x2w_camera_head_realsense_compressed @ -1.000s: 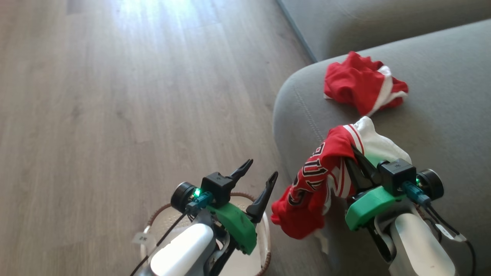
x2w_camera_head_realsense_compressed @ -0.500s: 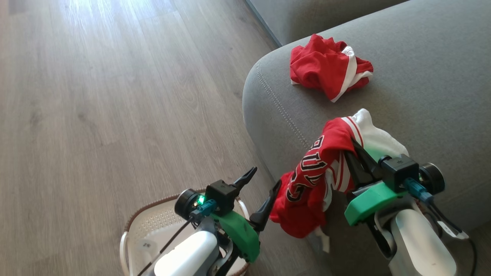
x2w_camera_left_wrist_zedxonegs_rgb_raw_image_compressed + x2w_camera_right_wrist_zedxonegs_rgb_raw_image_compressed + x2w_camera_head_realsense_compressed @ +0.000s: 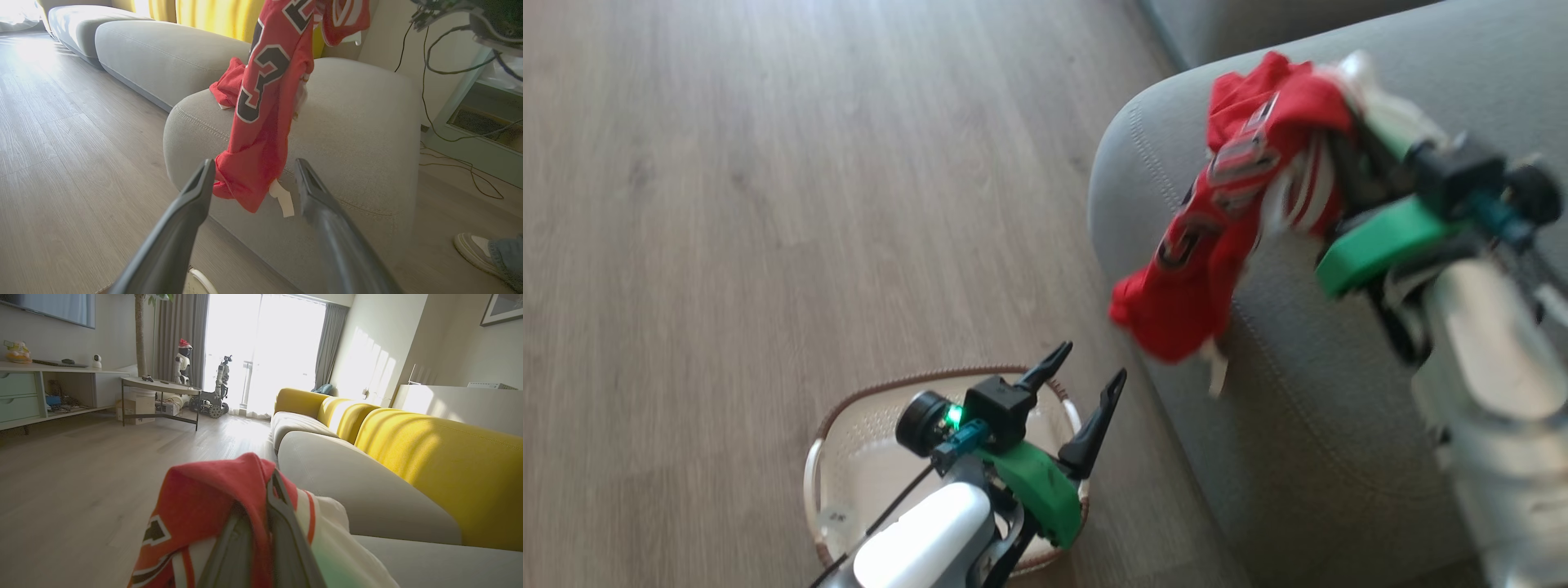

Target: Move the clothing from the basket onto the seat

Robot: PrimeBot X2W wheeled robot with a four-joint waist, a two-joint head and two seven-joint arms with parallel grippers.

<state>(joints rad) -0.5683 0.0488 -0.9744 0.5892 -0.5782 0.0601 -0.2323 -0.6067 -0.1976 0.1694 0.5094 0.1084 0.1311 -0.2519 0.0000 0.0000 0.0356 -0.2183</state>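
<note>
Cream basket point(image 3: 827, 425) on the floor point(image 3: 727, 204) at 7 o'clock, left tool point(image 3: 1094, 361) above it, spread wide and holding nothing, right tool point(image 3: 255, 492) at 2 o'clock pinched tight on the red jersey point(image 3: 1201, 269), hanging over the grey seat point(image 3: 1298, 425) edge, more red clothing point(image 3: 229, 85) on the seat behind.

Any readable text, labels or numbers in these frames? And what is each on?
No text reads in full.
On the jersey: large black, white-outlined characters, folded and turned; one looks like "S" or "2", not sure; no whole word.
On the white tag at its hem: no print legible.
On the small sticker on the basket handle: marks too small and blurred.
</note>
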